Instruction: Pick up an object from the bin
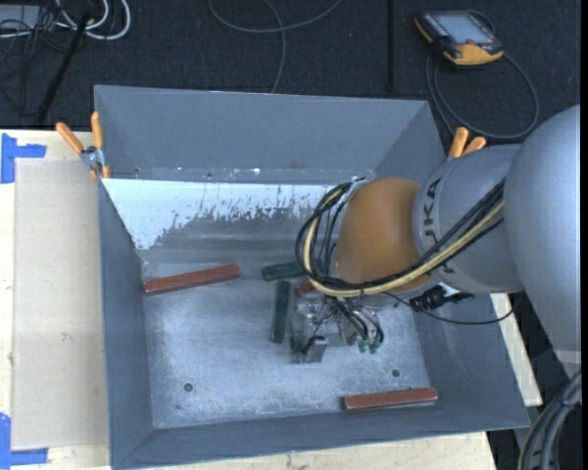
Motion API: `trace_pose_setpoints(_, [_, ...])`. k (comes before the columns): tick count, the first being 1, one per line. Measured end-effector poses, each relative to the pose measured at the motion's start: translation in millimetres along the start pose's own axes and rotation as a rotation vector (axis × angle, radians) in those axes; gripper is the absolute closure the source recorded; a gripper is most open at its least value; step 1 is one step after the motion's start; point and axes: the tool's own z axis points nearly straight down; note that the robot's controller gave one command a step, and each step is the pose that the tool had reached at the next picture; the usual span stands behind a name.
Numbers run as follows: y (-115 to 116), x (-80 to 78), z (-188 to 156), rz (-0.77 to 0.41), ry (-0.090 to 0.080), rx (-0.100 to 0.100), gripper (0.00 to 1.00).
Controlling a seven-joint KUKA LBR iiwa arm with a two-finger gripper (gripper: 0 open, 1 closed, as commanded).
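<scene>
Your end effector (pixel 312 341) was low over the floor of the bin (pixel 225 399), near its middle. You could not tell whether it was released or clenched. The nearest thing was a dark green stick (pixel 280 313), lying just beside it toward the view's left, with a second green stick (pixel 278 271) a little farther back. I judged this to be the approach step. Next you would need to centre over the near stick and close across its narrow side. A brown bar (pixel 191 280) lay well apart at the left and another brown bar (pixel 390 398) lay by the front wall. Neither stood in the way.
</scene>
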Motion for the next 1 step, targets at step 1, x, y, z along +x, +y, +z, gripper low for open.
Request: trace_pose_setpoints(1, [-17.9, 10.8, -157.9, 0.028, -0.002, 0.0, 1.0])
